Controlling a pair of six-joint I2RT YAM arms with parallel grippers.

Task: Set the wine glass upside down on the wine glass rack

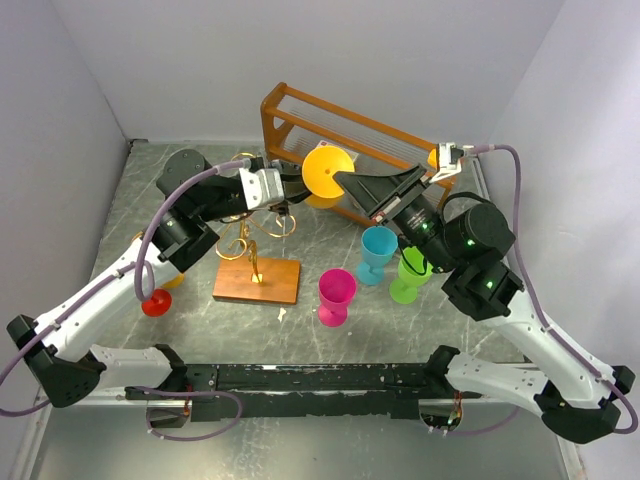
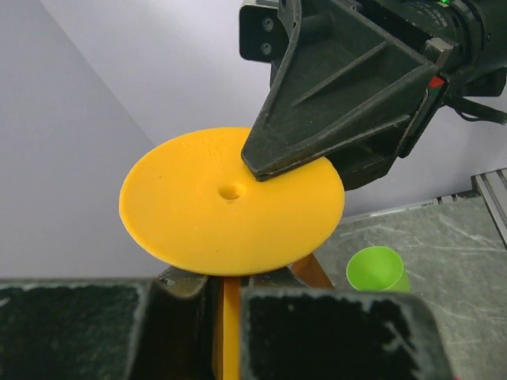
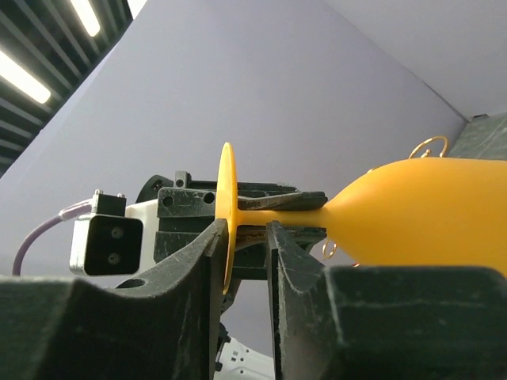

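Note:
A yellow wine glass is held upside down above the table, its round foot facing up. My left gripper is shut on its thin stem. My right gripper straddles the foot's rim: the left finger lies against the disc, and the right finger stands a little off it, between the foot and the bowl. The gold wire wine glass rack stands on its wooden base just below the left gripper, with nothing hanging on it.
A large brown wooden shelf stands at the back. Pink, blue and green glasses stand upright right of the rack. A red glass lies by the left arm.

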